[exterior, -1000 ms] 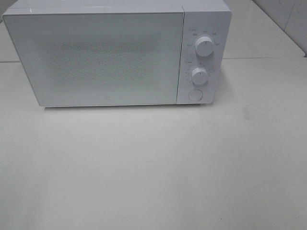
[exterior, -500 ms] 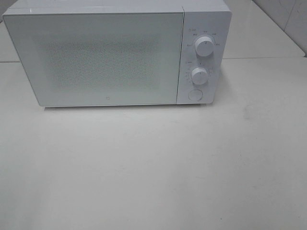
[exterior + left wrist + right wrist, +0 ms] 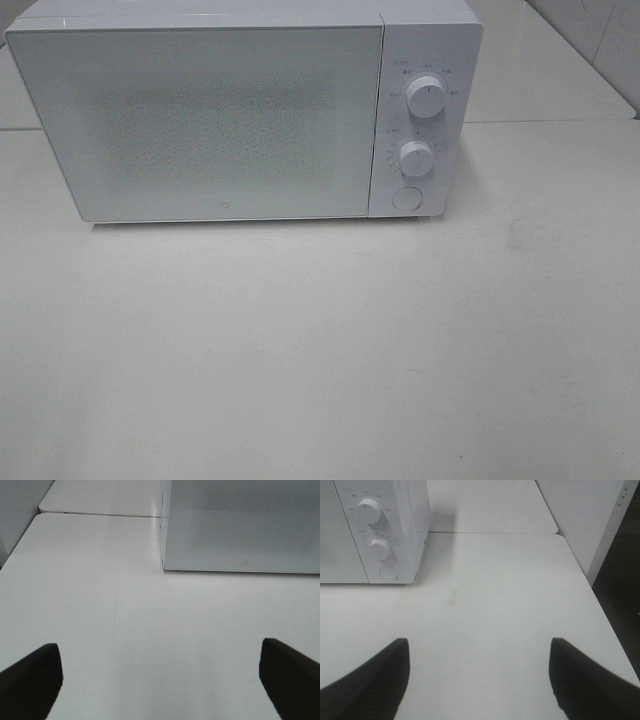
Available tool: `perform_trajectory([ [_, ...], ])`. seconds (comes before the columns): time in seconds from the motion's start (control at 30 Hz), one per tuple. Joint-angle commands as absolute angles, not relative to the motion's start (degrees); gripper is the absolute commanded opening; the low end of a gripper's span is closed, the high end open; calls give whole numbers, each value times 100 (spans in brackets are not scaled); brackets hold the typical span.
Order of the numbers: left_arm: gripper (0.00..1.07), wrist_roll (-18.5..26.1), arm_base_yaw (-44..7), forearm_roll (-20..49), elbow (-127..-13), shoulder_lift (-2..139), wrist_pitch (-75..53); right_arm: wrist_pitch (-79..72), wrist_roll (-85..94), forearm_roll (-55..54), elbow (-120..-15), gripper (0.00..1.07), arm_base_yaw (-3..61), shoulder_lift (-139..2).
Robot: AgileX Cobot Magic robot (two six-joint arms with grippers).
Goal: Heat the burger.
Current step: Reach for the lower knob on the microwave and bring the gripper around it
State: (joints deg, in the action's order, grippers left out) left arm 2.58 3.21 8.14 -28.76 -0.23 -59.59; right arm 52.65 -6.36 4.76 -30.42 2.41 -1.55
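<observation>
Left claw (image 3: 160,677) and right claw (image 3: 480,680) both hang spread and empty before the shut white boxy microwave (image 3: 240,120); the burger is nowhere visible, so pressing the round white button (image 3: 407,197) to open up likely comes next.

One microwave (image 3: 220,120), two knobs (image 3: 427,99) (image 3: 416,158), one button (image 3: 406,197).

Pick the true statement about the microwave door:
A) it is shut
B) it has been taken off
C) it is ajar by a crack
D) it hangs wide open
A: in the high view the microwave door lies flush beside the control panel, with no gap and no interior showing.
</observation>
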Motion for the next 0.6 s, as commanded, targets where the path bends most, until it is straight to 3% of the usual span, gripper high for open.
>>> perform_trajectory([
  [0.03,101,252,332,842,-2859,-172,-5942,4933,-676,470,-3071,74,223,-407],
  [0.6,101,252,332,842,-2859,-172,-5942,3100,-693,275,-2756,74,223,-1971],
])
